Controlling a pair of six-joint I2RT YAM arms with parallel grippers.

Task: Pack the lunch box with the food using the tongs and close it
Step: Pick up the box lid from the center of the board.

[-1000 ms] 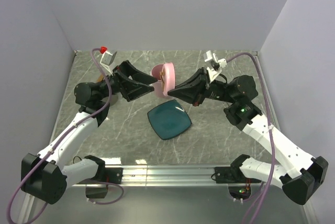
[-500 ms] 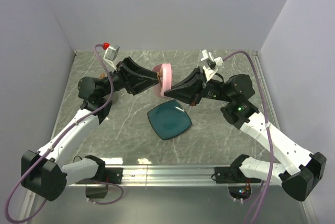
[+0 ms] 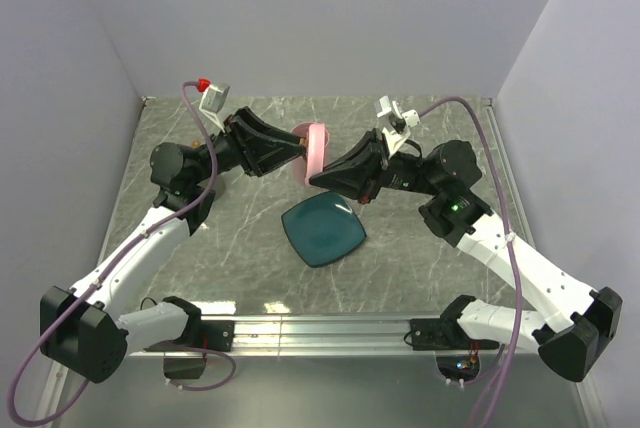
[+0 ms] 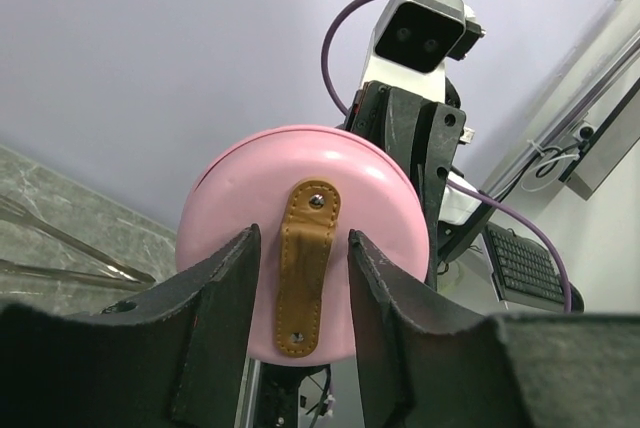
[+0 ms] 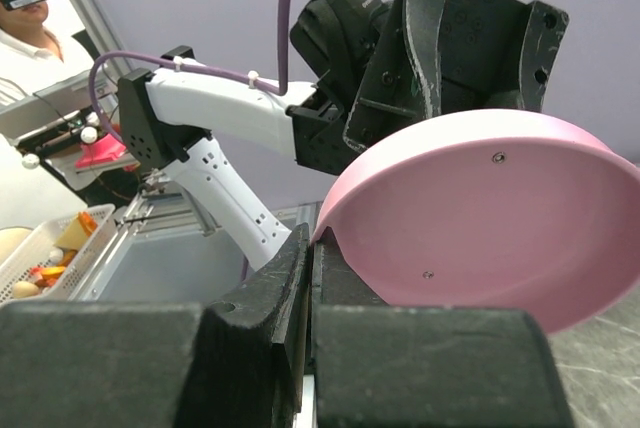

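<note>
The lunch box's pink round lid (image 3: 317, 148) hangs on edge above the table, between my two grippers. My right gripper (image 3: 314, 180) is shut on the lid's lower rim (image 5: 340, 210), and the lid's inner face (image 5: 500, 218) takes up the right part of that wrist view. My left gripper (image 3: 297, 155) is open at the lid's outer face (image 4: 385, 208). Its fingers (image 4: 225, 288) stand on either side of the brown leather strap (image 4: 305, 268), with a small gap on each side. The silver tongs (image 4: 70, 253) lie on the table at the left of the left wrist view. The food is hidden.
An empty teal square plate (image 3: 323, 229) lies on the marble table (image 3: 420, 268) in front of the grippers. Pale walls close the back and both sides. A metal rail (image 3: 320, 328) with both arm bases runs along the near edge.
My left gripper has moved in to the lid's outer face and its jaws have narrowed around the strap. The right gripper has shifted the lid slightly left and more edge-on.
</note>
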